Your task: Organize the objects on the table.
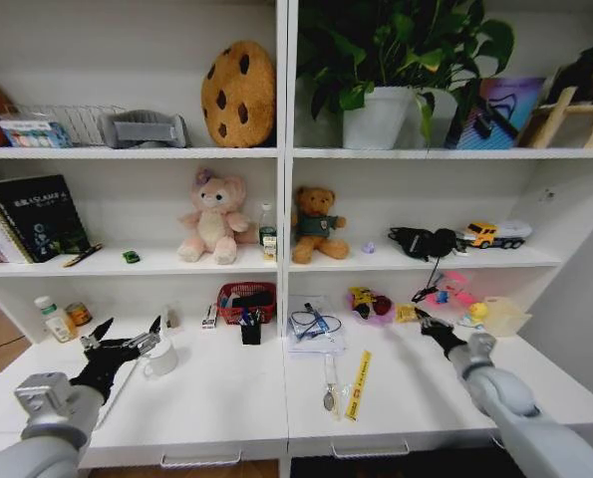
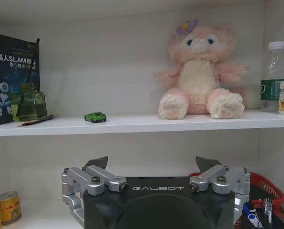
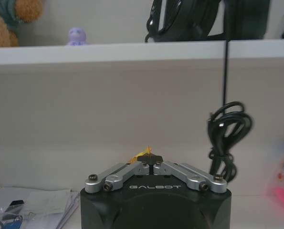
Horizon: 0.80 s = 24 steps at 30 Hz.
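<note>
A long white bench (image 1: 226,398) runs beneath white wall shelves, with shallow drawers along its front edge.

The left hand (image 1: 125,333) hovers above the bench's left part, near a white mug (image 1: 161,357), its fingers spread wide and holding nothing. Bare white surface lies in front of it, reaching to the front edge.

The right hand (image 1: 422,317) reaches toward the back of the bench on the right side. Its fingers are pinched together on a small yellow packet (image 1: 407,313); in the right wrist view a sliver of yellow (image 3: 142,152) pokes out from between the closed tips.

In the middle of the bench, a yellow strip (image 1: 359,384) and a spoon (image 1: 330,386) lie side by side near the front edge. Behind them sits a stack of papers (image 1: 314,327) with a cable on top, and a red basket (image 1: 246,302) stands to its left against the back.

On the shelf above the left hand, a tiny green toy car (image 2: 95,117) sits between a dark book (image 2: 13,78) and a pink plush toy (image 2: 199,71). A black cable (image 3: 225,138) hangs down from the shelf beside the right hand.
</note>
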Tool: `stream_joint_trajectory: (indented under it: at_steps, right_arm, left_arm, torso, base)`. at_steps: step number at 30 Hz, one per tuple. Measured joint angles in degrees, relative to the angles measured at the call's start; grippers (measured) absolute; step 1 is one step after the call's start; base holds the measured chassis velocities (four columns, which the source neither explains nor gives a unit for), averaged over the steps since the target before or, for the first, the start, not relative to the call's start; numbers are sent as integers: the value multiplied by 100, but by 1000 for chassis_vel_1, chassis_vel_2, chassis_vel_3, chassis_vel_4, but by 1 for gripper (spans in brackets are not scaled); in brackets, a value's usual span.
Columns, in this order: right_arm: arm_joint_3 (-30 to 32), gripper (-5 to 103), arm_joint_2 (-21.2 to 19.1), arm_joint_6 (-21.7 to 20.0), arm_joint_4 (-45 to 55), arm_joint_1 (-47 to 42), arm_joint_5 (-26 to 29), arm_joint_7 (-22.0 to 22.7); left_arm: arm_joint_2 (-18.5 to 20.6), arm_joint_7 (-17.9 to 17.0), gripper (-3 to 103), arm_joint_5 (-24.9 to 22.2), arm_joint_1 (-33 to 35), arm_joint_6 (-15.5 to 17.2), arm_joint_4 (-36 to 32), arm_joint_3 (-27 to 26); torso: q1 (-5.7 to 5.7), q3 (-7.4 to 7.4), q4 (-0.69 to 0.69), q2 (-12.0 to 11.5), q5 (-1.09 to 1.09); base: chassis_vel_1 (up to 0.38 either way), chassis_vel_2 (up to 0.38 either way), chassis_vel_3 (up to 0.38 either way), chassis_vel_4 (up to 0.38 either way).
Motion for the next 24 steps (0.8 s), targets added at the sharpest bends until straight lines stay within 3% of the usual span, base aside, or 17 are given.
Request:
stream_joint_trajectory:
  at_steps: [1,3,9,12,22,24]
  right_arm:
    - [0,0,0,0,0,0,0,0]
    - [-699,0,84,123,-648,741,-98,-115]
    - [-1394,0,454,201,-1459,1634,-459,-106]
    - [-1542,0,598,356,-1933,1932,-746,-102]
    - [-1651,0,711,655,-2659,2157,-912,-101]
    - [-1656,5,739,733,-2717,2152,-919,-101]
  left_arm:
    - [0,0,100,0,0,0,0,0]
    - [0,0,100,0,0,0,0,0]
    - [0,0,100,0,0,0,0,0]
    - [0,-1,100,0,0,0,0,0]
    - [0,0,100,0,0,0,0,0]
    - [0,0,100,0,0,0,0,0]
  torso:
    - [0,0,0,0,0]
    - [1,1,-5,0,2]
    - [0,0,-3,0,2]
    - [0,0,-3,0,1]
    - [-1,-1,-5,0,1]
    - [-1,-1,-5,0,2]
  base:
    - [0,0,0,0]
    - [0,0,0,0]
    - [0,0,0,0]
    - [0,0,0,0]
    - [0,0,0,0]
    - [0,0,0,0]
